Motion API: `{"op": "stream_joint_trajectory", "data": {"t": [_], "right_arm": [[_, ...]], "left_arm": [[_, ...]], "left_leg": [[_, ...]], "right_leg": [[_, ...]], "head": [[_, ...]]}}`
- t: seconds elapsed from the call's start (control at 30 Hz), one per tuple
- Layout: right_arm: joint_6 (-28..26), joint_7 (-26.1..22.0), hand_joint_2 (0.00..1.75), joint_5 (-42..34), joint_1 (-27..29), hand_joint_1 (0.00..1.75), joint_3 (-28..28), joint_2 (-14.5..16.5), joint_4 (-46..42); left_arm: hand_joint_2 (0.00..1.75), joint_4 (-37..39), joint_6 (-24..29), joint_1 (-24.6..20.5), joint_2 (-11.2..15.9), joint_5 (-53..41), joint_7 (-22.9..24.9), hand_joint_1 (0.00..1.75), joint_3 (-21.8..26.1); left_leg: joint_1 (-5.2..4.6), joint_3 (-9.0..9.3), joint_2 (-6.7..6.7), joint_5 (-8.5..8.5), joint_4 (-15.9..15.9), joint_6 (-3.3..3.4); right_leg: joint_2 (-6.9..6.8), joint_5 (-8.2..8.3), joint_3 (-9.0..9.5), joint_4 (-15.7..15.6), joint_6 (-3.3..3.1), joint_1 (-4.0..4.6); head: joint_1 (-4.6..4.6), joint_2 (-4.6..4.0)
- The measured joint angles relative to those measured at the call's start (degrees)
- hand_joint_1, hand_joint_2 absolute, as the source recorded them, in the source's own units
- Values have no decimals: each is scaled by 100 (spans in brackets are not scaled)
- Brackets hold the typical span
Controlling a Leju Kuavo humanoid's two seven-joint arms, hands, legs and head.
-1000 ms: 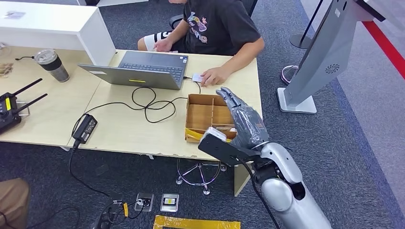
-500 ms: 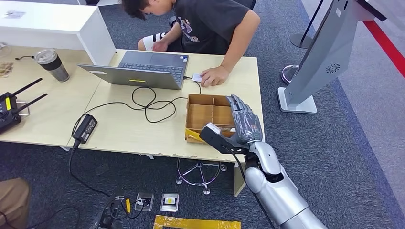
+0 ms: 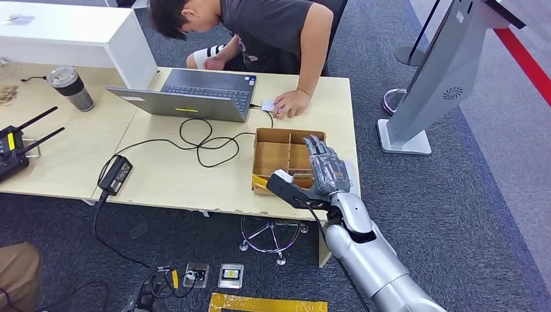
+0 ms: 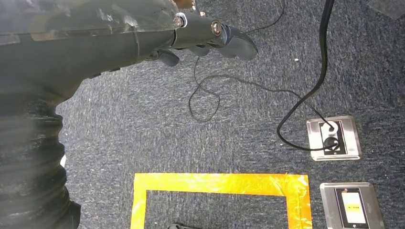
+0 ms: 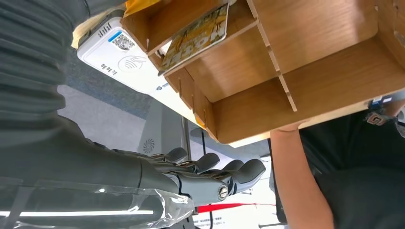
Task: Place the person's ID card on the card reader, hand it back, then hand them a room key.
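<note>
Our right hand (image 3: 327,170) hangs open and empty over the wooden box (image 3: 276,156); the card (image 3: 268,105) lies farther ahead, under the person's hand (image 3: 292,103).

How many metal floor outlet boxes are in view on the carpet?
2. One floor box has a black cable plugged into it; the other floor box sits beside it, next to the yellow tape. More may be hidden under the desk.

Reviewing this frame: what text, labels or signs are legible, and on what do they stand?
No words can be read anywhere.
Card reader: a QR code, a contactless symbol and a blue label; its print is too small.
Patterned card in the wooden box: lettering too blurred.
Laptop: yellow sticker, too small.
</note>
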Motion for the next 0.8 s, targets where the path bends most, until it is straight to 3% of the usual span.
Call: {"op": "stream_joint_trajectory", "data": {"t": [0.53, 0.8], "right_arm": [[-90, -62, 175, -4, -165, 0, 13, 62, 324], [-101, -72, 175, -2, -181, 9, 13, 89, 422]], "left_arm": [[175, 0, 12, 0, -2, -12, 0, 0, 0], [175, 0, 15, 0, -2, -13, 1, 0, 0]], "left_leg": [[0, 0, 0, 0, 0, 0], [0, 0, 0, 0, 0, 0]], "right_leg": [[1, 0, -1, 0, 0, 0], [1, 0, 0, 0, 0, 0]], "head": [[0, 0], [0, 0]]}}
